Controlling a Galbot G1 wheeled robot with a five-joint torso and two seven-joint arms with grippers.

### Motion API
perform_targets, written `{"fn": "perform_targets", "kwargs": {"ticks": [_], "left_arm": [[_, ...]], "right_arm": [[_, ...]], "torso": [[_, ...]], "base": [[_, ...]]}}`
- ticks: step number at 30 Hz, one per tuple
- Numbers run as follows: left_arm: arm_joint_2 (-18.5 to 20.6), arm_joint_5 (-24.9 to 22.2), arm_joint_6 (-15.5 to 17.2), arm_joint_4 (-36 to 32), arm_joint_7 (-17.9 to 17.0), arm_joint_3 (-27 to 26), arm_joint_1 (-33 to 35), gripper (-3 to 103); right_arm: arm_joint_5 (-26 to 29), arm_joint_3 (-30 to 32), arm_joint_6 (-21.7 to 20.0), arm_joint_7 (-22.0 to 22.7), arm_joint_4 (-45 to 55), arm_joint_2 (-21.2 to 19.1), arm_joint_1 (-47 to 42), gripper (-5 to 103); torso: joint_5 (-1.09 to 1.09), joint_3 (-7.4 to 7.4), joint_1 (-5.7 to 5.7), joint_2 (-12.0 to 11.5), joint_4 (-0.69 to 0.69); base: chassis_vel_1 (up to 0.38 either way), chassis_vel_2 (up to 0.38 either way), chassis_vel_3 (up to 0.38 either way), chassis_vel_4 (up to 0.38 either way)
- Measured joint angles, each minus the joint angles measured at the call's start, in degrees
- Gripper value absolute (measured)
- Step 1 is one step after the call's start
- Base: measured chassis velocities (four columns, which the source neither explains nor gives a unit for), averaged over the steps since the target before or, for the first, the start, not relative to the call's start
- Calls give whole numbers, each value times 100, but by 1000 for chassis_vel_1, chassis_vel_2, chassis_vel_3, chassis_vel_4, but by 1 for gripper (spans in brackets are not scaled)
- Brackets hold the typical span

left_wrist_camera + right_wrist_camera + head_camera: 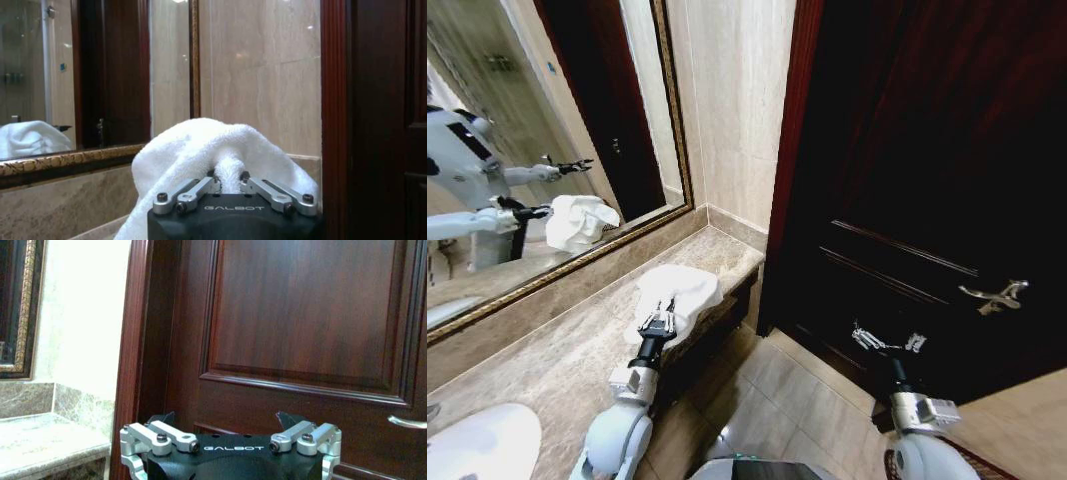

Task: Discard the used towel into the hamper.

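Observation:
The used towel, white and crumpled, lies in a heap at the far end of the marble counter, beside the wall. My left gripper is at the towel's near side. In the left wrist view the left gripper is shut on a fold of the towel. My right gripper hangs open over the floor in front of the dark door, and the right gripper holds nothing. A dark red-brown curved rim, probably the hamper, peeks out behind my right arm.
A gold-framed mirror runs along the counter's back and reflects the towel and my arms. A white sink sits at the counter's near left. The dark wooden door with a metal handle stands at the right, above tiled floor.

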Motion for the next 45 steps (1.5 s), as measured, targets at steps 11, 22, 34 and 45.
{"fn": "perform_targets", "kwargs": {"ticks": [11, 22, 34, 45], "left_arm": [[61, -28, 129, -82, -44, 50, 21, 10], [35, 81, 248, -316, -74, 167, 100, 10], [34, 92, 401, -406, -112, 213, -3, 10], [-8, 125, 445, -472, -100, 254, 59, 10]], "right_arm": [[-61, 16, -301, 129, 190, 5, -39, 100], [21, 58, -316, 183, 253, -64, -150, 100], [68, 27, -249, 210, 338, -164, -247, 100], [219, 53, -275, 226, 397, -232, -247, 100]], "torso": [[0, 0, 0, -1, 0], [0, 0, 0, -1, 0], [0, 0, 0, -1, 0], [0, 0, 0, 0, 0]], "base": [[-15, -18, -27, -14], [-6, -8, -7, -7], [-11, -4, -5, -6], [-49, -46, -51, -52]]}}
